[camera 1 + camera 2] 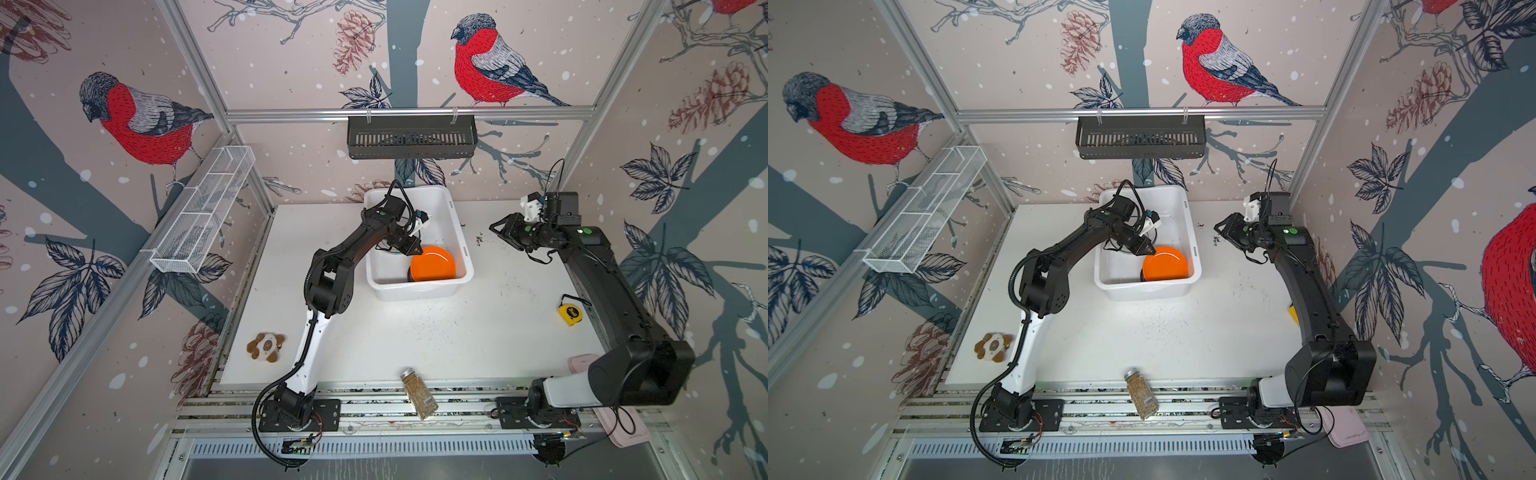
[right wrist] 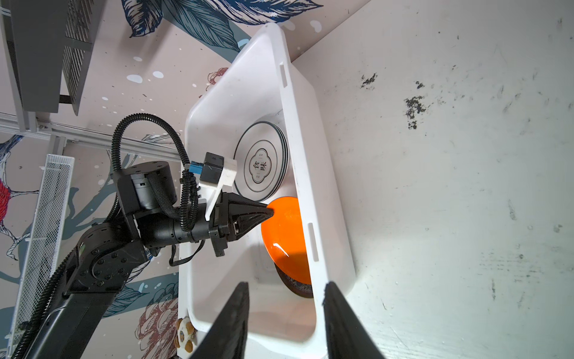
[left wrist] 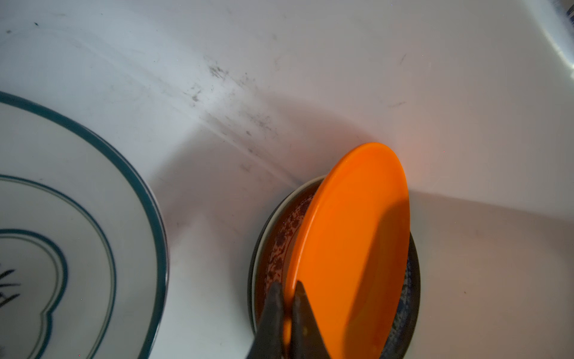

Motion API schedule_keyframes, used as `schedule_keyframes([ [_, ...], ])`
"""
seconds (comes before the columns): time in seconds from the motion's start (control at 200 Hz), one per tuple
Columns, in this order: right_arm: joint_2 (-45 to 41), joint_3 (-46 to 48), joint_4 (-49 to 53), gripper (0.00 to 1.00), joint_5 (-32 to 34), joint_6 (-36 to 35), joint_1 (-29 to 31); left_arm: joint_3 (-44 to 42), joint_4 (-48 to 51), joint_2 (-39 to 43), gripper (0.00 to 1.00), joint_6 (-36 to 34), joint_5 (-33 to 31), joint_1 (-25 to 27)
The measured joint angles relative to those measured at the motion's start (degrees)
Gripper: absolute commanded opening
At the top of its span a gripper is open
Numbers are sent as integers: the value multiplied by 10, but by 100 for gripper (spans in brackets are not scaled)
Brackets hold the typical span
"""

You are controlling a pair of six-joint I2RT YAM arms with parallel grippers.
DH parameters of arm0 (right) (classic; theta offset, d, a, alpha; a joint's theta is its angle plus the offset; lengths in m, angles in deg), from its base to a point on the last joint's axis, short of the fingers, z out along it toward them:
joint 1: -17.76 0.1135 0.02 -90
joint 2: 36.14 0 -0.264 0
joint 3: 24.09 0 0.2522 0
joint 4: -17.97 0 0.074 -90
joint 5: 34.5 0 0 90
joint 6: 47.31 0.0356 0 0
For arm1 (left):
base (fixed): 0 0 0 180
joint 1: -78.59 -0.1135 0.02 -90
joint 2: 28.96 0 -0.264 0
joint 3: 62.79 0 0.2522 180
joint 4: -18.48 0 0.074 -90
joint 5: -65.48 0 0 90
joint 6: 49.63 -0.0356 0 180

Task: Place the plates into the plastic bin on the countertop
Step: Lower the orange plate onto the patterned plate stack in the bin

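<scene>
In both top views the left fingers (image 1: 415, 250) clench the rim of the orange plate (image 1: 432, 264). The plate is tilted inside the white bin (image 1: 419, 291), which stands at the back of the table (image 1: 415, 345). The right fingers (image 1: 503, 220) hang spread and empty beside the bin.

The left wrist view shows the orange plate leaning on a stack of plates (image 3: 279, 248), near a white plate (image 3: 77, 202).

The right wrist view shows the right fingers apart, holding nothing, with the white plate and the stack both lying inside the bin.
</scene>
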Motion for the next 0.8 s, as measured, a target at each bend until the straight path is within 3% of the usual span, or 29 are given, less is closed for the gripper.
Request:
schedule_keyframes([
  [0.23,-7,16,-2,41,0,3,0,0,1,-10,0,-8,3,0],
  [0.801,-23,37,-14,41,0,17,0,-15,0,-14,14,-13,2,3],
])
